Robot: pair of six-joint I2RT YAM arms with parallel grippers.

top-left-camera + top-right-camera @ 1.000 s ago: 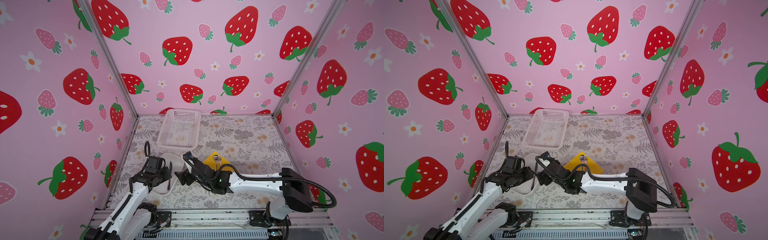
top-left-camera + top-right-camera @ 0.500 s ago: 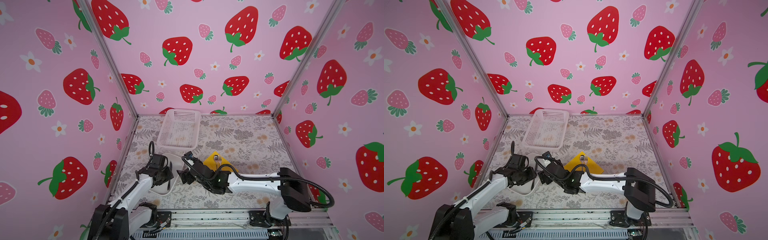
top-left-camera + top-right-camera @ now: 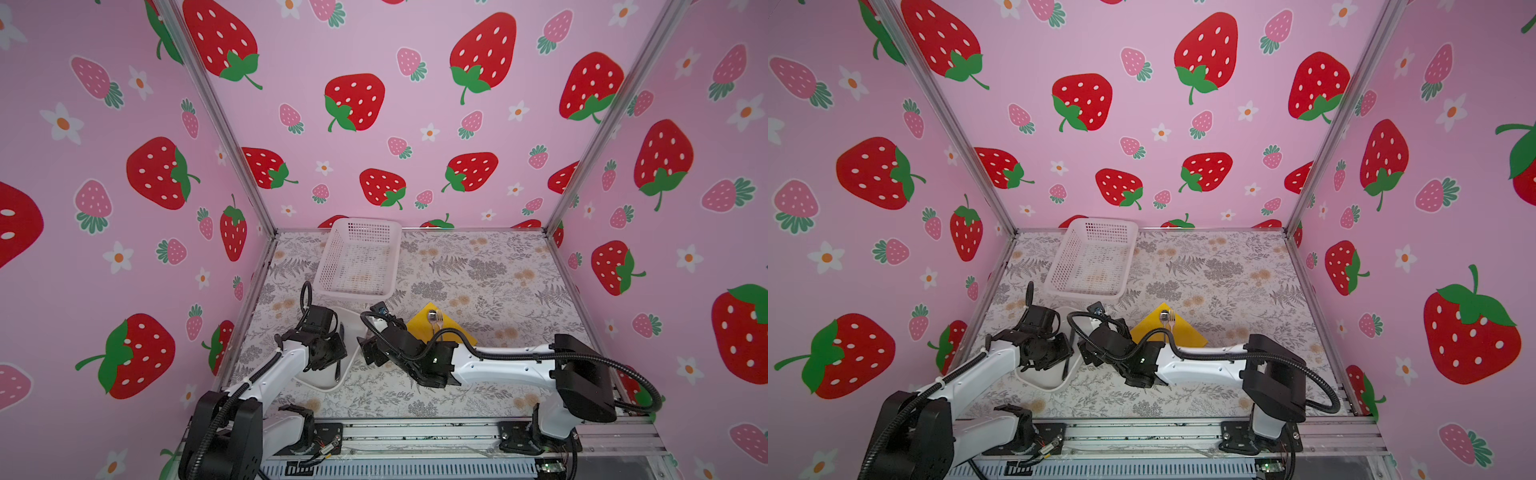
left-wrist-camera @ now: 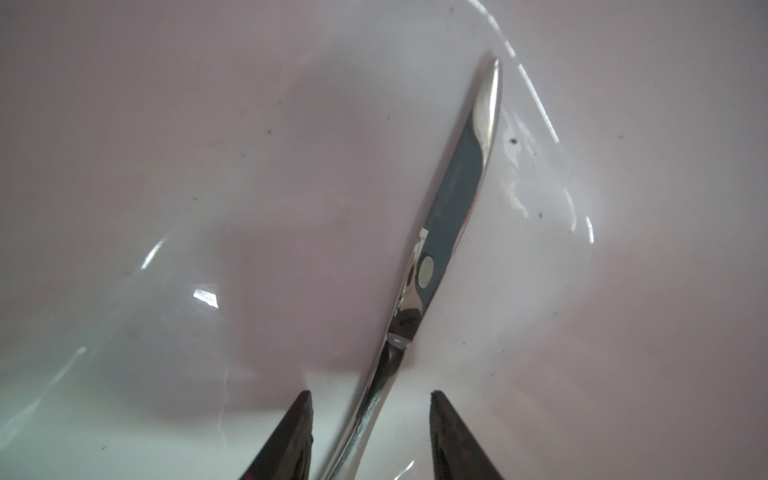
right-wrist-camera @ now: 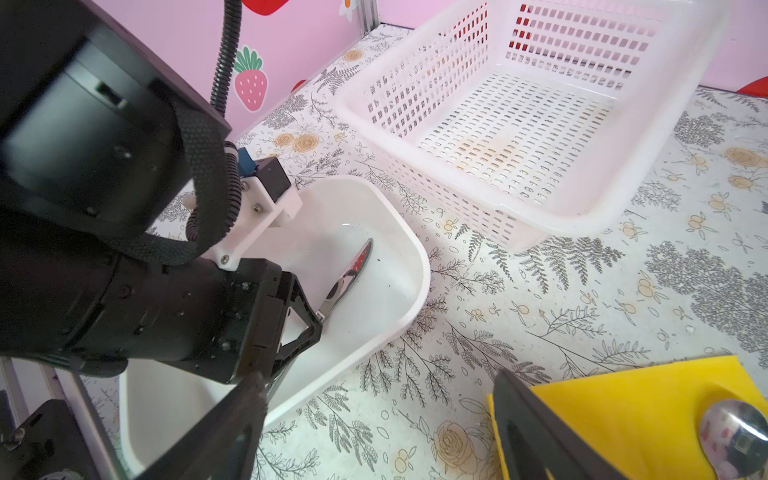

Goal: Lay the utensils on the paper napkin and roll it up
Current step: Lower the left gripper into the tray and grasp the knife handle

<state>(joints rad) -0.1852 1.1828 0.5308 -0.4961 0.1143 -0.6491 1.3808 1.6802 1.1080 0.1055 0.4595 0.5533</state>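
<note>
Left wrist view: left jaws had dropped into the white plastic tray [image 4: 166, 166] and narrowed, still open, straddling the silvery metal knife [image 4: 449, 208]. Right jaws hung wide, empty, beside the bright yellow paper napkin [image 5: 623, 407] bearing a shiny spoon [image 5: 735, 436]. Knife pickup looked imminent.

Bright, even light fills both top views, whose wide lens bows straight lines near the edges, while close up the glossy tray [image 4: 166, 124] carries white glare streaks and a soft grey shadow around the mirror-bright knife [image 4: 453, 199].
</note>
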